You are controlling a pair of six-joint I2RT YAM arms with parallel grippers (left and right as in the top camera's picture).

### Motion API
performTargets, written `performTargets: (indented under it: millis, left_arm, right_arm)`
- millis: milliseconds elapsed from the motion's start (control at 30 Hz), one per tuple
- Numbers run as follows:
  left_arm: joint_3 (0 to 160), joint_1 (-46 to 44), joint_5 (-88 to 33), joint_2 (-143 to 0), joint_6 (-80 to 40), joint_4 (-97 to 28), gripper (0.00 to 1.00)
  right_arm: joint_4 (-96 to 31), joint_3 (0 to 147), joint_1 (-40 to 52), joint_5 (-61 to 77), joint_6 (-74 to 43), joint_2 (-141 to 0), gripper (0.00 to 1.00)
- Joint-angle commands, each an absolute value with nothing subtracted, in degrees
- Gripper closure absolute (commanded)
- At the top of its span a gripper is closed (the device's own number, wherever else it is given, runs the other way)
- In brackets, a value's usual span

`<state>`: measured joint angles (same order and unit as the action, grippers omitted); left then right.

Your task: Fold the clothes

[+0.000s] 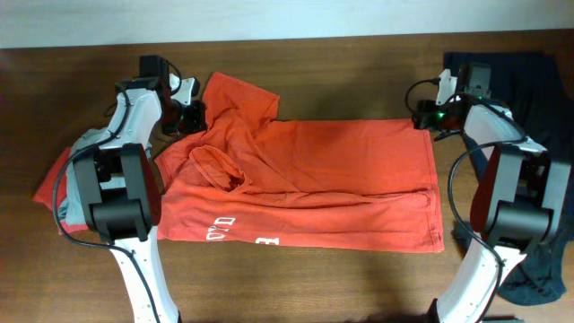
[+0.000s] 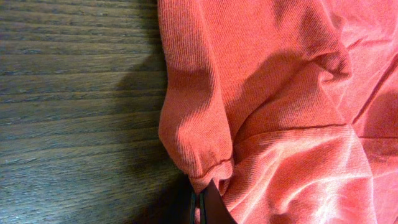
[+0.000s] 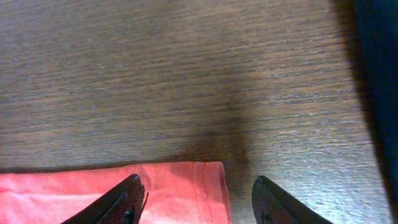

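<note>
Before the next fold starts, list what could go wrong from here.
The right end effector is open over the hem corner of the orange-red T-shirt, which sits toward one finger; closing may miss it.
The left end effector pinches only a small bunch of fabric; it may slip when lifted.

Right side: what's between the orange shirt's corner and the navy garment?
Right wrist view: bare wooden table, plus one finger of the right gripper; the orange T-shirt corner sits left, the navy garment far right.
</note>
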<state>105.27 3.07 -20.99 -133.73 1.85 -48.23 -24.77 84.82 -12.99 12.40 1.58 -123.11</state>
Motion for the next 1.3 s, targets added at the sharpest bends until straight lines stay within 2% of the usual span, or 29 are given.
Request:
performTargets:
  millis: [0, 100, 200, 233, 333, 400, 533, 700, 967, 1267]
  left_arm:
    - [106.43, 3.27, -20.99, -134.67, 1.23, -48.29, 1.0]
    - [106.43, 3.27, -20.97, -134.67, 1.26, -48.27, 1.0]
    - [106.43, 3.27, -20.97, -134.67, 1.26, -48.27, 1.0]
    - [106.43, 3.27, -20.99, -134.67, 1.26, -48.27, 1.0]
    - [106.43, 3.27, -20.97, -134.67, 1.23, -48.29, 1.0]
    - [106.43, 3.27, -20.99, -134.67, 1.26, -48.31, 1.0]
    - [106.45, 3.33, -21.04, -134.65, 1.26, -48.31, 1.0]
    - [109.06, 3.97, -21.02, -133.43, 1.26, -51.46, 1.0]
    - [111.18, 6.07, -21.04, -127.15, 1.23, -57.39, 1.0]
    - [111.18, 6.2, -20.99, -123.26, 1.26, -63.7, 1.0]
  right_arm:
    - [-24.6, 84.93, -13.1, 13.43, 1.04, -125.91, 0.39]
    - [-24.64, 84.93, -13.04, 14.85, 1.06, -127.04, 0.4]
    - [-24.64, 84.93, -12.78, 15.25, 1.06, -127.17, 0.51]
    - [-24.67, 84.93, -12.6, 15.25, 1.08, -127.17, 0.65]
    - [-25.19, 84.93, -12.49, 15.2, 1.06, -127.17, 0.86]
    - [-25.52, 84.95, -12.45, 15.03, 1.04, -127.17, 0.96]
    - [-27.49, 85.34, -12.47, 14.76, 1.04, -126.98, 0.96]
    - [-35.86, 90.98, -13.26, 12.78, 1.06, -124.97, 0.96]
    - [-55.72, 106.08, -14.72, 12.64, 1.08, -123.46, 0.96]
    - [-70.48, 108.99, -14.76, 11.92, 1.1, -123.35, 0.96]
